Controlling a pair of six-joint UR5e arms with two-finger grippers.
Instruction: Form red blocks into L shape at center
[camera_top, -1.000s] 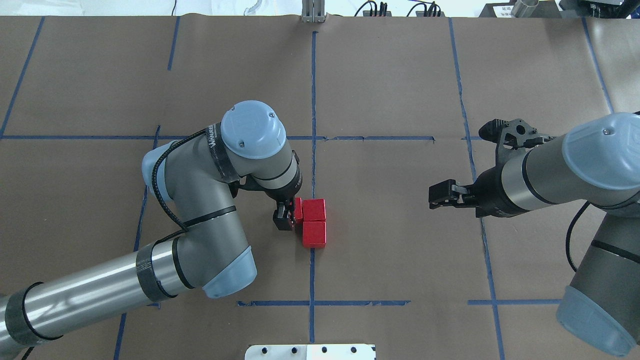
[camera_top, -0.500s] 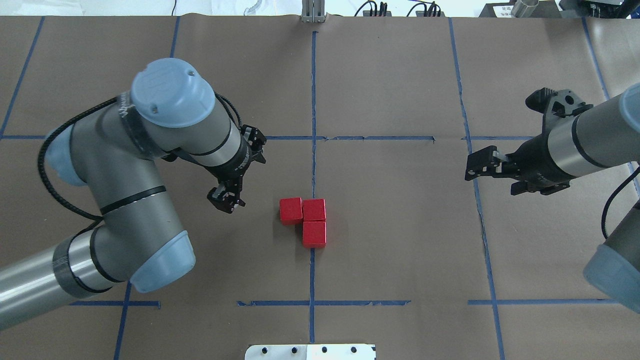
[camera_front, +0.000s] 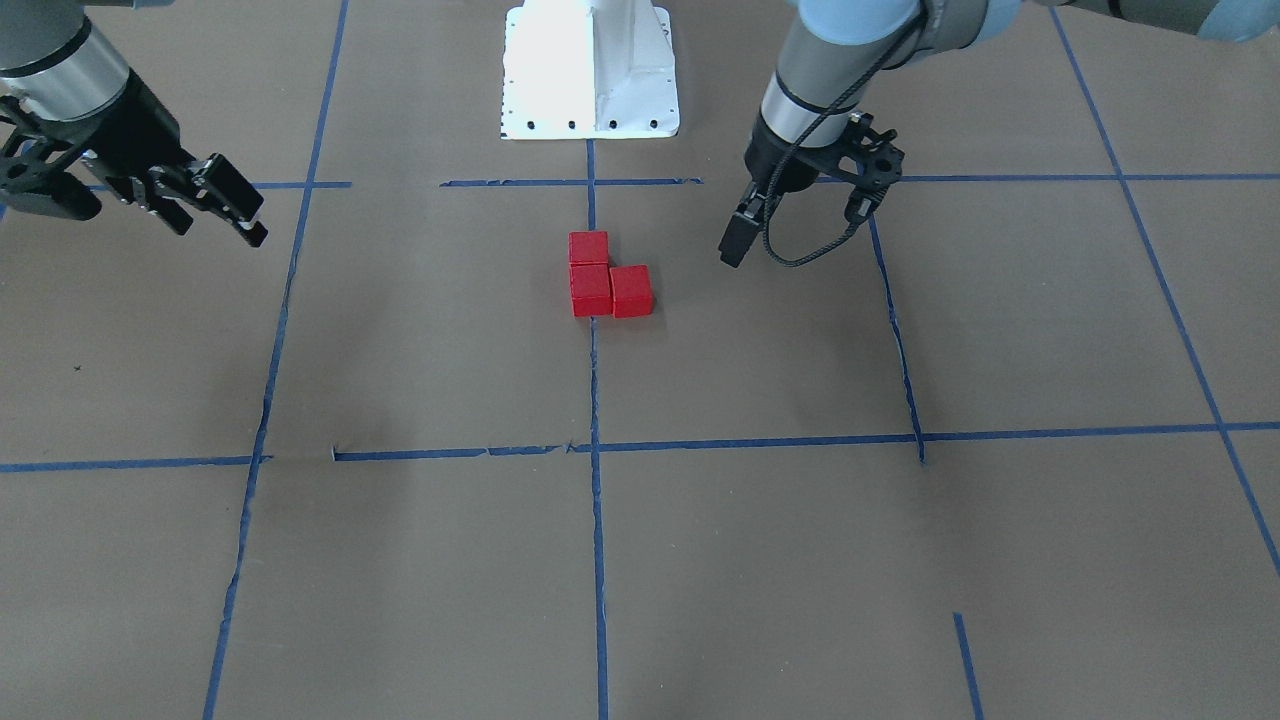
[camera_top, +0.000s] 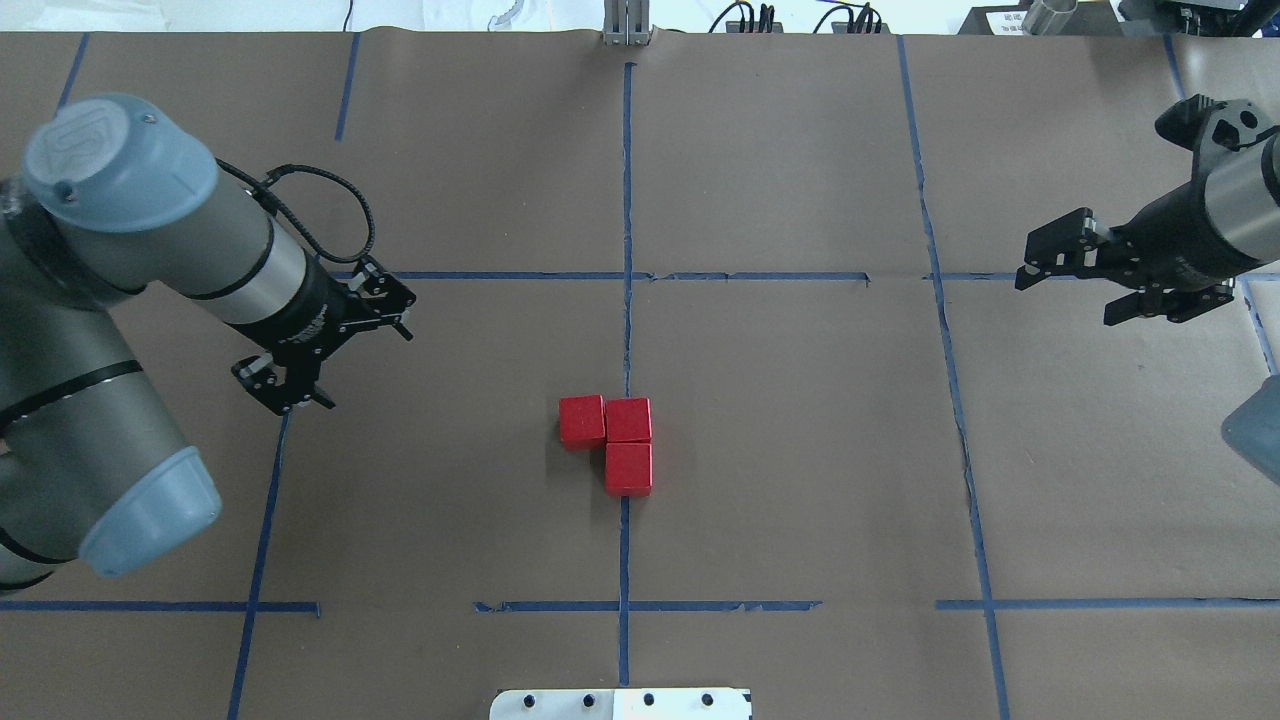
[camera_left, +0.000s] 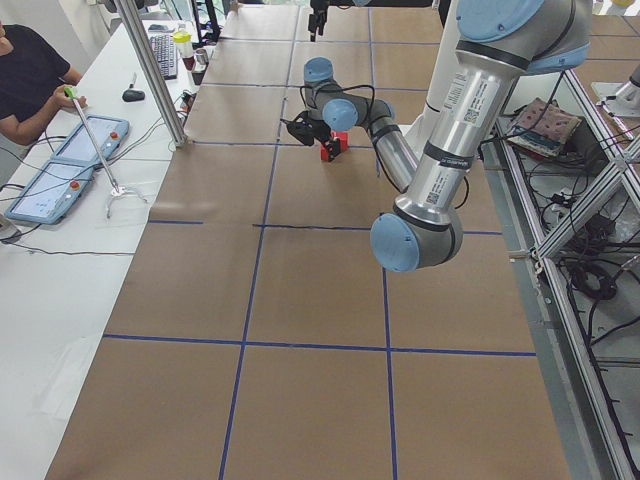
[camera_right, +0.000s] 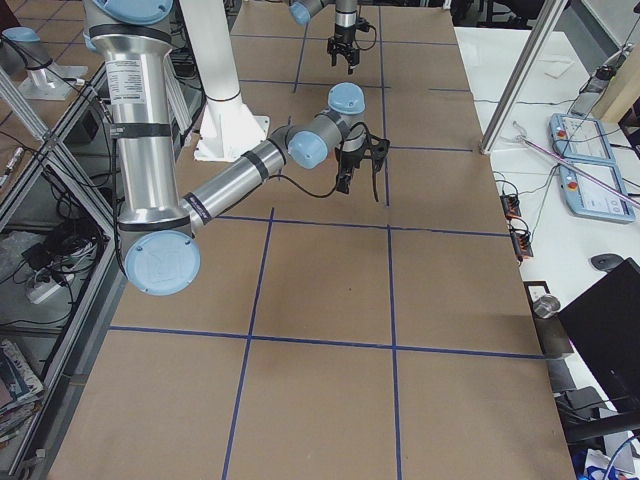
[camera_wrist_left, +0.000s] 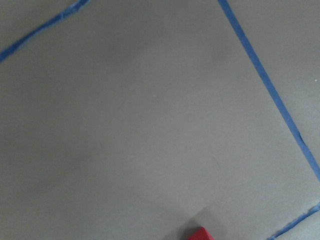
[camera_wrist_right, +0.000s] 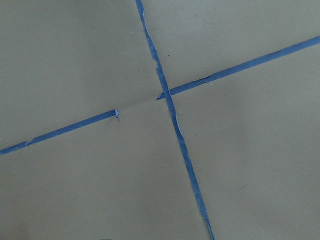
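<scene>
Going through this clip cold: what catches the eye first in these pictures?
The red blocks stand out at once: three bright cubes packed together in an L at the middle of the brown table, on the centre blue tape line. Both arms are drawn well back from them, the left gripper and the right gripper holding nothing.

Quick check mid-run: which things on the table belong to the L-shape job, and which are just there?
Belongs to the job:
- three red blocks, touching in an L at center
- left gripper, holding nothing
- right gripper, holding nothing

Just there:
- white base plate
- blue tape lines
</scene>
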